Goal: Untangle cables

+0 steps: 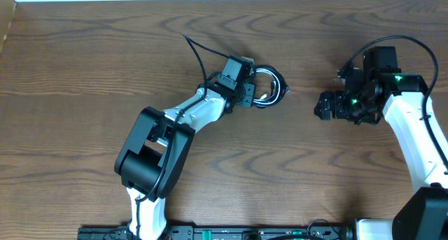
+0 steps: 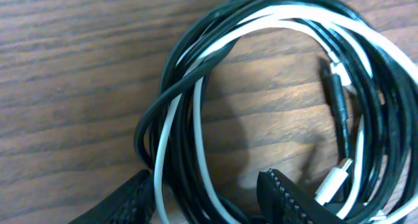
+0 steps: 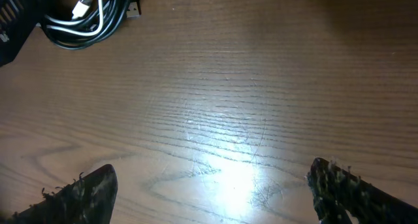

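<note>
Cables (image 1: pixel 269 86), coiled black with white, sit between the left gripper's (image 2: pixel 206 201) jaws, whether clamped I cannot tell; best pinch one colour only, leaving the other for the wide-open right gripper (image 3: pixel 212 188), well apart.

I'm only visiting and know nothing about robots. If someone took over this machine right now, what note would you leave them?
Left gripper: down at the coil, fingers on either side of a few strands; I cannot tell if it grips them.
Right gripper: open, empty, over the table, away from the coil.
Cables: white cable and black cable wound together in one coil on the table.
Done: nothing separated yet.
Left: pull the two cables apart.
</note>
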Controlling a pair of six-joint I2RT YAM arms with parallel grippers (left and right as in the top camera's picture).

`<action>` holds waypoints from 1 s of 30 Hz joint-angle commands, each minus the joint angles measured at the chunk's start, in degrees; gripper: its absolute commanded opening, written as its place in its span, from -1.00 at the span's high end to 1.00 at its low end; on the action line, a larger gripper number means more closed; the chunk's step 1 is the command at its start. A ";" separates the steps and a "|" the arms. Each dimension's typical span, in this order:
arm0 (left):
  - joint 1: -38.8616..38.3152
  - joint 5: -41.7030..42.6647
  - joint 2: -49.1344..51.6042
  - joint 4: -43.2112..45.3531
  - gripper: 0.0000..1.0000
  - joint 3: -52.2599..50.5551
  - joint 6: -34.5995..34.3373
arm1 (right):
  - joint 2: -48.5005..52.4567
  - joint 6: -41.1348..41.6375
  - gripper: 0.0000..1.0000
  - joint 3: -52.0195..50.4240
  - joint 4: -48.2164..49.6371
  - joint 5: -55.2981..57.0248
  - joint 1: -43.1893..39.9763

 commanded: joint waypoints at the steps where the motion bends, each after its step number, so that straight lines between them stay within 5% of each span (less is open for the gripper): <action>1: 0.22 0.48 0.24 0.04 -0.04 1.25 -0.13 | -0.15 0.57 -0.80 -0.24 0.04 -0.57 -0.22; 13: 0.24 4.35 0.28 0.26 -0.03 1.25 -0.11 | -0.15 0.55 -0.81 -0.26 -0.26 -0.55 -0.22; 15: 0.24 4.37 0.28 0.24 0.12 1.25 -0.11 | -0.15 0.57 -0.81 -0.26 -0.24 -0.57 -0.22; 19: 0.24 4.35 0.28 0.26 0.85 1.25 -0.11 | -0.15 0.57 -0.81 -0.26 -0.33 -0.57 -0.22; 30: 0.24 4.35 0.28 -1.07 0.85 1.25 -1.01 | -0.15 0.57 -0.84 -0.26 -0.98 -0.85 -0.22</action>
